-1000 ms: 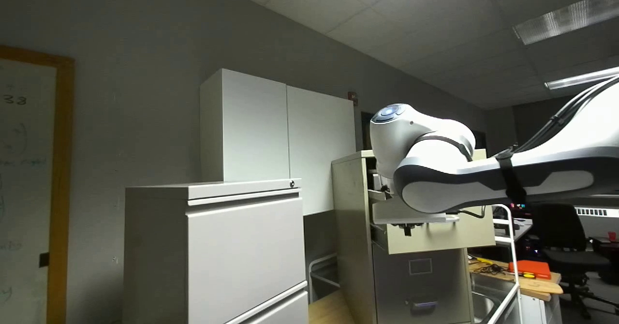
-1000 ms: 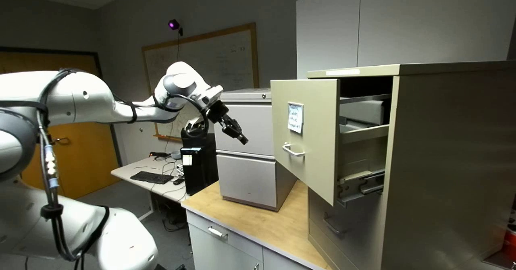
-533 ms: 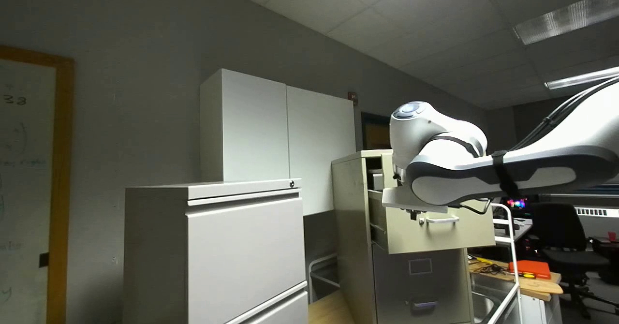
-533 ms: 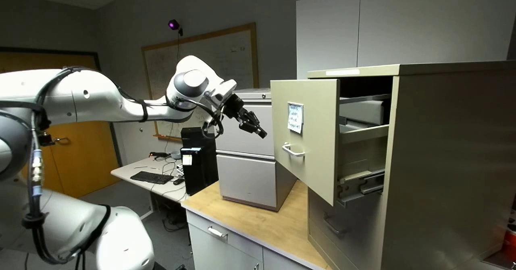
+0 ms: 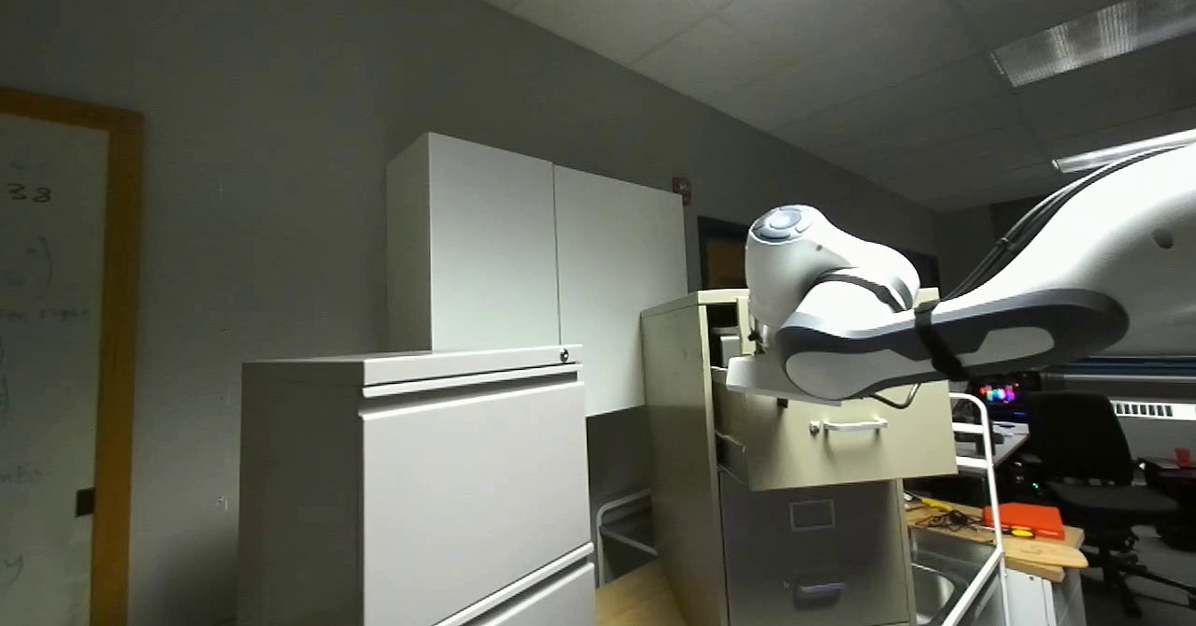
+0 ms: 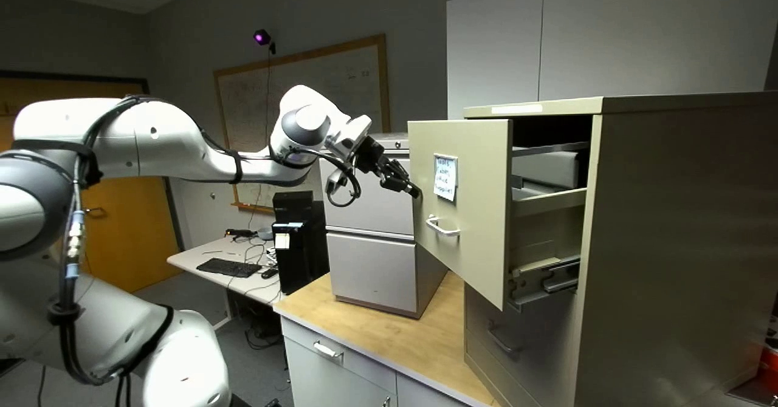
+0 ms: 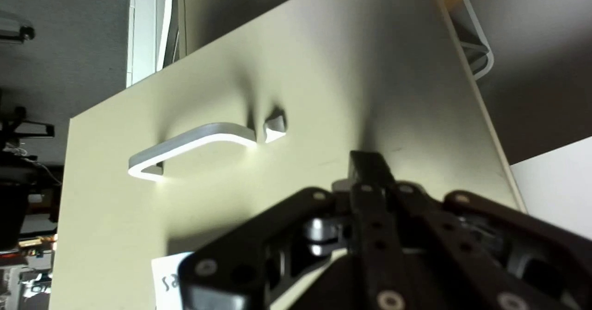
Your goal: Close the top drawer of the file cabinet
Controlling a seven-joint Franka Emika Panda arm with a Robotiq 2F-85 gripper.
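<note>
1 second had carried the gripper [image 6: 416, 192] across open space to the front of the top drawer [image 6: 474, 209], off to the side of its handle [image 7: 194, 136]; whether it touched could not be told. The fingers [image 7: 370, 169] were together, with nothing seen between them. The drawer had not shifted: it stood pulled out at the top of the file cabinet [image 6: 668, 243]. So the approach looked nearly finished, while the closing seemed not yet begun; a steady push inward appeared next.
</note>
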